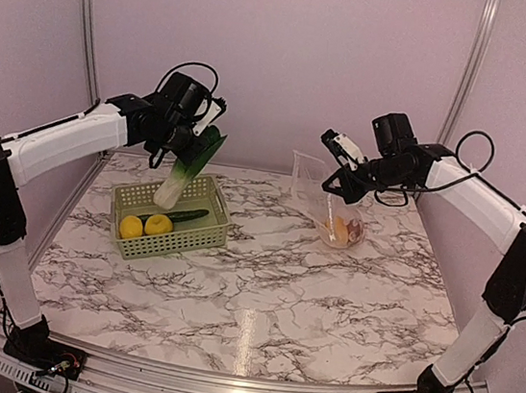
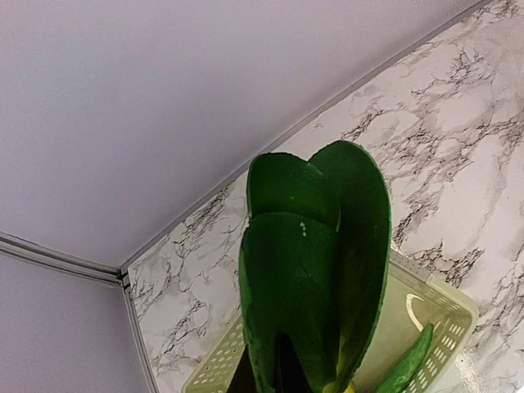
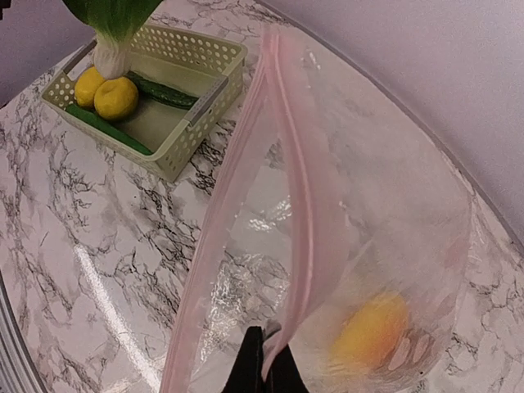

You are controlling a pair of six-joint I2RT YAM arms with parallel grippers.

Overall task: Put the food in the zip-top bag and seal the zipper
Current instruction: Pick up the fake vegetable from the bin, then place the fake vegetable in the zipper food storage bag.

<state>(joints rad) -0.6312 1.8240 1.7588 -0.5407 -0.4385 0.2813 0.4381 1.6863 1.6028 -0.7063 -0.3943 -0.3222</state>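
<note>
The left gripper point(image 1: 197, 133), jaws clamped on the leaves of the bok choy point(image 1: 185, 172), hangs it stalk-down over the basket point(image 1: 172, 239), well left of the zip-top bag point(image 1: 314, 192), whose upturned mouth the right gripper point(image 1: 341, 175) holds pinched in closed jaws.

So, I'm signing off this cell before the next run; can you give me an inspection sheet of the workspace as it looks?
Surface: marble-patterned table, no spills seen.
Job's things: bok choy held above the green basket; two lemons and cucumber inside it; zip-top bag held up, zipper looks unsealed, orange-yellow fruit inside.
Clutter: nothing seen.
Grippers: left gripper shut on the bok choy; right gripper shut on the zipper.
Cables: black cables loop at both wrists, off the table.
Surroundings: plain lilac walls, metal frame posts.
</note>
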